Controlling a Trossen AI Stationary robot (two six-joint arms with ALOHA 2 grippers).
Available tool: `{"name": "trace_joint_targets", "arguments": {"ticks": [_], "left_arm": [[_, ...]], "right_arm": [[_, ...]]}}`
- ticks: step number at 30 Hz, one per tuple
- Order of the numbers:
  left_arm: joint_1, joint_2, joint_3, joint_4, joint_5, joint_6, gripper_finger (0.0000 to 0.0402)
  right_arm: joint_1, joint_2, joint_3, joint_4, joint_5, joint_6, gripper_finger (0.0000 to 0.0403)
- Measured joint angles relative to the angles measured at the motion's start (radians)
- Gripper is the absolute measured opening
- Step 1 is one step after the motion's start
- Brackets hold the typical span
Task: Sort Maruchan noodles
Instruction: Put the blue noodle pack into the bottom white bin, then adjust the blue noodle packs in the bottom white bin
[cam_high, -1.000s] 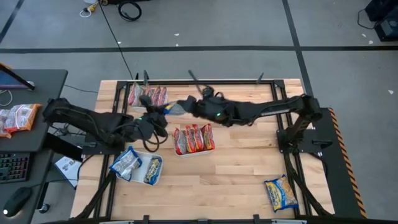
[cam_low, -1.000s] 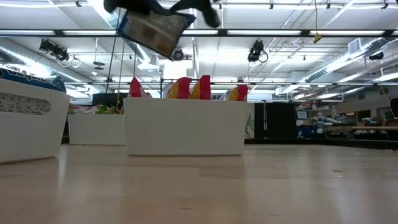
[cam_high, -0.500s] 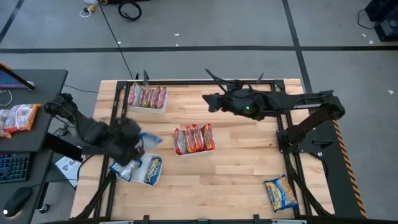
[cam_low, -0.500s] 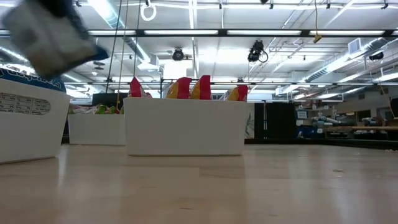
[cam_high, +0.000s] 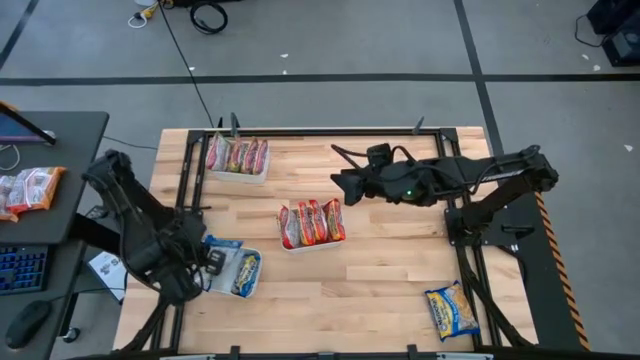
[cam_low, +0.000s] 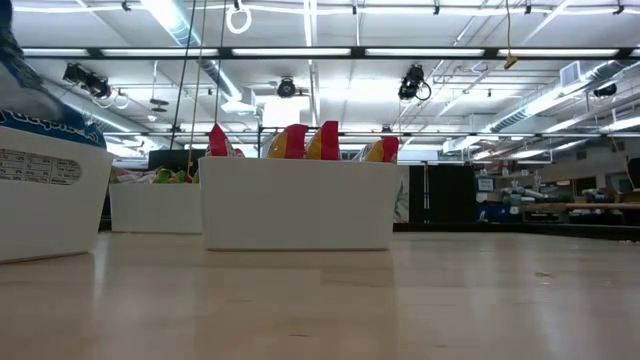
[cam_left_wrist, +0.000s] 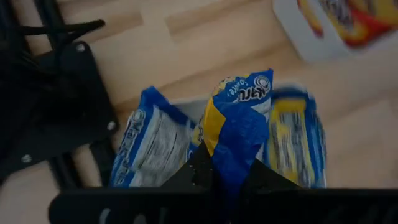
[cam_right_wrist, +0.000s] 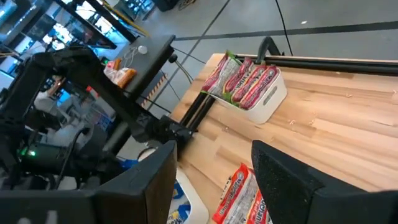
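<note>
Blue-and-yellow packet (cam_left_wrist: 233, 134), now over tray (cam_high: 226, 288)

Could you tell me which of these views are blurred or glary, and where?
Left wrist view: the blue packet in the left pincer is fairly sharp, while the white tray at the corner is smeared. Low view: ceiling lights glare brightly, and a blue packet at the edge is blurred. High view: evenly lit, soft shadows on the table.
</note>
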Motion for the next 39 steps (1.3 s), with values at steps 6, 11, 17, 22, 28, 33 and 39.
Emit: {"name": "trace_joint_targets", "arguments": {"ticks": [6, 11, 17, 22, 28, 33, 39], "left_arm": [[0.055, 0.078, -0.065, 0.035, -0.01, -0.04, 0.002], [0.113, 0.148, -0.113, 0.151, -0.051, -0.049, 0.0026], [0.141, 0.195, -0.129, 0.397, -0.066, 0.112, 0.0037], [0.151, 0.189, -0.129, 0.459, 0.123, 0.339, 0.0041], [0.175, 0.169, -0.129, 0.48, 0.31, 0.488, 0.0086], [0.239, 0.163, -0.129, 0.487, 0.291, 0.563, 0.0155], [0.39, 0.129, -0.129, 0.474, 0.278, 0.743, 0.0224]], "right_arm": [[0.014, 0.002, -0.009, -0.029, -0.005, 0.015, 0.0213], [0.034, 0.002, -0.009, -0.033, -0.01, 0.018, 0.0213], [0.056, 0.002, -0.009, -0.033, -0.012, 0.019, 0.0213], [0.059, 0.002, -0.009, -0.031, -0.013, 0.043, 0.0213], [0.059, 0.002, -0.009, 0.014, -0.013, 0.041, 0.0213], [0.063, 0.003, -0.009, 0.091, -0.007, 0.008, 0.0213], [0.091, 0.003, -0.009, 0.133, -0.007, -0.063, 0.0213]]}}
